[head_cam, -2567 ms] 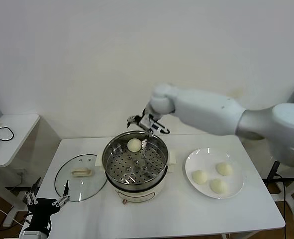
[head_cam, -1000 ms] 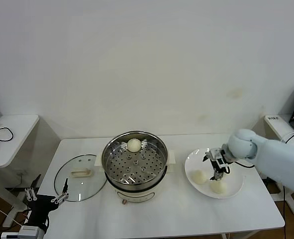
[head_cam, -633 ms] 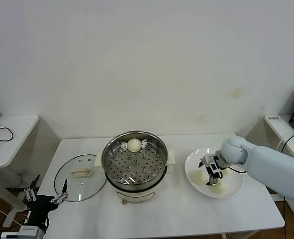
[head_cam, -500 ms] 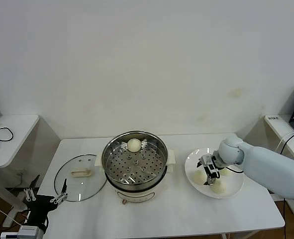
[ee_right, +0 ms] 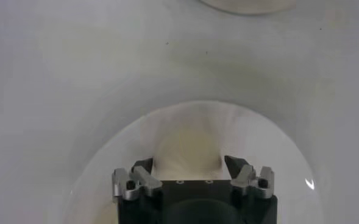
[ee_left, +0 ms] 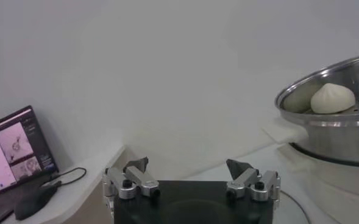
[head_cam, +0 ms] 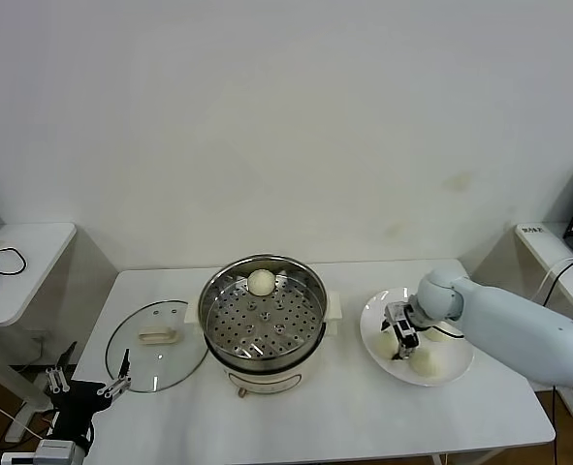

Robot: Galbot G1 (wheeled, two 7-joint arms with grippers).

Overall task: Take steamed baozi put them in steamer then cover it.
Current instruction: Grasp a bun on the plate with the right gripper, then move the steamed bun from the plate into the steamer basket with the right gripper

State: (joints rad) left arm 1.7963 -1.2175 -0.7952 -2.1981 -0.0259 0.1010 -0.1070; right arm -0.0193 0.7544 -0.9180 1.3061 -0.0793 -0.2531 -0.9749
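Right claw down on the white plate, its two fingers set either side of the left-most baozi there. In the right wrist view, fingertips flanking the bun, close at its sides; firm contact hard to confirm, so neither a sure pinch nor fully spread. Bun not lifted, resting on the plate between the fingers. Two more baozi on the same plate: one just beside the claw toward the bench's near edge, another partly hidden behind the wrist. Right arm reaching in from the right side, low over the plate.

Further left, the steamer at the middle of the bench, uncovered, perforated tray in view, one baozi lying on the tray against the far wall. Same bun seen in the left wrist view, just inside the steel rim.

Left of the steamer, the cover flat on the bench, handle up, its edge just beside the steamer's base.

Left claw parked raised off the bench's front-left corner, in front of the cover, fingers spread wide with nothing between them; in its own view both fingertips well apart. Small side table with a cable at far left.
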